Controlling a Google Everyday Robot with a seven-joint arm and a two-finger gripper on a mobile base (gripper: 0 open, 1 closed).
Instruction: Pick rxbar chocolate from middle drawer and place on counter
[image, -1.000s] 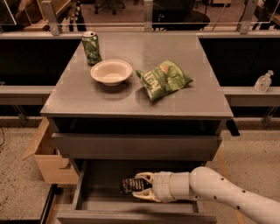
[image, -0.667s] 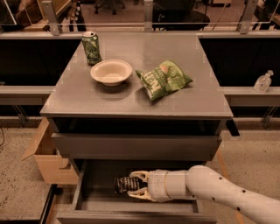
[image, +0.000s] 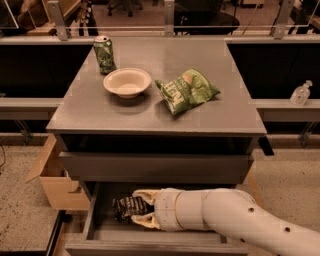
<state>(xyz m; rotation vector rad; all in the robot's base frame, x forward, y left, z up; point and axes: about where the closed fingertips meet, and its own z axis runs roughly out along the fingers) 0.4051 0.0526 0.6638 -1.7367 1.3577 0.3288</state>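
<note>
The rxbar chocolate, a dark wrapper with pale print, is held up off the floor of the open middle drawer, over its left part. My gripper reaches into the drawer from the right. Its cream fingers sit on both sides of the bar's right end and are closed on it. The bar's left end sticks out past the fingertips. The white arm covers the drawer's right half. The grey counter is above.
On the counter stand a green can, a cream bowl and a crinkled green chip bag. A cardboard box sits on the floor at the left. A clear bottle stands on the right ledge.
My gripper has moved left inside the drawer, and the bar has moved left with it between the fingers.
</note>
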